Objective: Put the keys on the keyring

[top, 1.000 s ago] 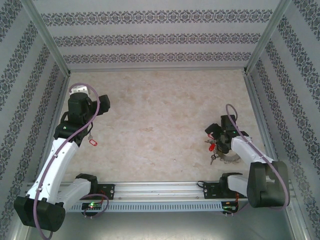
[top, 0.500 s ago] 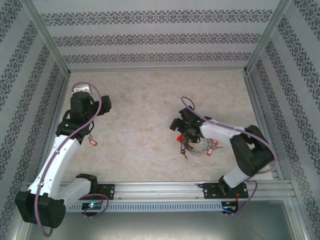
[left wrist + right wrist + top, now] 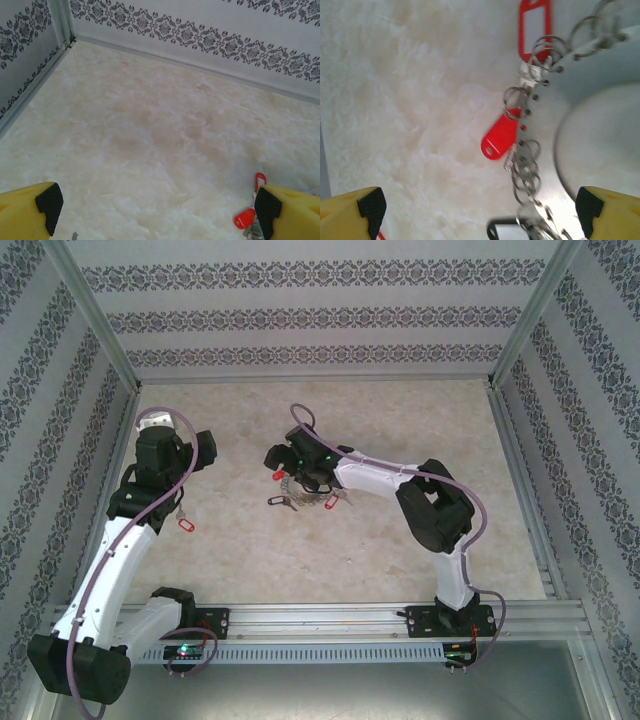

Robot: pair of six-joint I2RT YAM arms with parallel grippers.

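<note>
Right pincer (image 3: 297,468) spread wide, gripping nothing, poised over keyring (image 3: 547,125), which lies flat mid-worktop (image 3: 400,420). Keys (image 3: 522,162), some red-tagged, hang on small loops along its rim. Left pincer (image 3: 157,207) equally wide and empty at the worktop's left side; a stray red-tagged key (image 3: 184,525) lies beside that arm

right hand (image 3: 283,462) | swept leftward | keyring (image 3: 305,490) and keys (image 3: 286,502) dragged along
</note>
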